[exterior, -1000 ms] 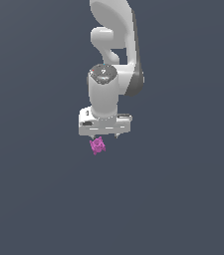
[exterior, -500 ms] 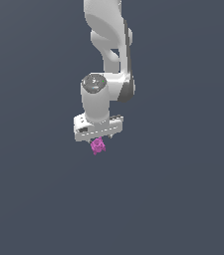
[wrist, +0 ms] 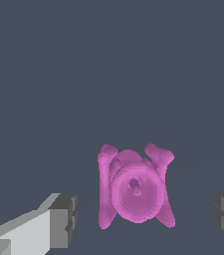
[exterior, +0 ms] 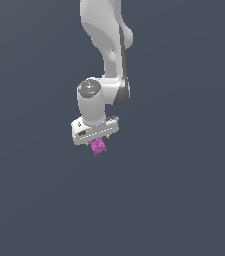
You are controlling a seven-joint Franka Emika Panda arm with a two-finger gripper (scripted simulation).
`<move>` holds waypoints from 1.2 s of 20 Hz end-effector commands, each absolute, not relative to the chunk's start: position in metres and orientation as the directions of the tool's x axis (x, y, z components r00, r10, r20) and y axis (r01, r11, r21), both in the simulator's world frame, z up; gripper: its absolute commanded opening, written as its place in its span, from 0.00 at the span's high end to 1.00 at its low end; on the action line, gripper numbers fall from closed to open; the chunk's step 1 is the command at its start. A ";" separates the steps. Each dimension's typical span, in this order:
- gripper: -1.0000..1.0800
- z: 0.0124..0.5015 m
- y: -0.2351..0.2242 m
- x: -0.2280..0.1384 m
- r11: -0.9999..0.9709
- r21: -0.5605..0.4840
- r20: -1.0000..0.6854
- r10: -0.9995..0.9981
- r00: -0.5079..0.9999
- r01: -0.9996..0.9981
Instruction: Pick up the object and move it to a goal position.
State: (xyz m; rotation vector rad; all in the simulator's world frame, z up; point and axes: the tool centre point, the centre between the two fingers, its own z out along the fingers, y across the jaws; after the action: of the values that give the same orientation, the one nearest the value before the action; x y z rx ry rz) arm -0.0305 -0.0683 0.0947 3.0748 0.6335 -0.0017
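The object [exterior: 98, 146] is a tiny magenta-pink knobbly shape just under the white hand of my gripper [exterior: 97, 142] in the exterior view. The wrist view shows the object [wrist: 133, 189] up close, a rounded body with several small prongs. It sits between the two grey fingertips [wrist: 63, 221], with a clear gap on each side. My gripper [wrist: 146, 219] is open and straddles the object without touching it. In the exterior view the hand mostly hides the fingers.
The white arm [exterior: 109, 45] comes down from the top of the exterior view. Around it is only a plain dark grey surface [exterior: 184, 200].
The hand has sunk a little and shifted toward the exterior view's left, and the arm above has re-posed. The object has stayed where it was.
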 end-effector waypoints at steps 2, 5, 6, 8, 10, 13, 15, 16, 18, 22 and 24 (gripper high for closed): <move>0.04 0.091 -0.070 -0.032 -0.910 0.000 0.000 0.415 0.910 0.415; 0.04 0.090 -0.071 -0.032 -0.908 0.000 0.000 0.419 0.908 0.419; 0.04 0.091 -0.071 -0.032 -0.910 0.000 -0.001 0.415 0.910 0.415; 0.04 0.089 -0.071 -0.032 -0.910 0.000 -0.001 0.415 0.910 0.415; 0.04 0.085 -0.071 -0.033 -0.909 0.000 -0.001 0.416 0.909 0.416; 0.04 0.074 -0.071 -0.033 -0.909 0.000 0.000 0.417 0.909 0.417; 0.04 0.064 -0.071 -0.033 -0.909 0.000 0.000 0.417 0.909 0.417; 0.04 0.059 -0.071 -0.034 -0.909 0.000 0.000 0.418 0.909 0.418; 0.04 0.050 -0.071 -0.034 -0.908 0.000 0.000 0.418 0.908 0.418; 0.04 0.041 -0.071 -0.033 -0.908 0.000 0.000 0.419 0.908 0.419; 0.04 0.040 -0.071 -0.033 -0.908 0.000 0.000 0.419 0.908 0.419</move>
State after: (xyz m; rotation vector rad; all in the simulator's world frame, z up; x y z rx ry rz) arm -0.0334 -0.0710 0.0414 3.0690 0.6737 -0.0021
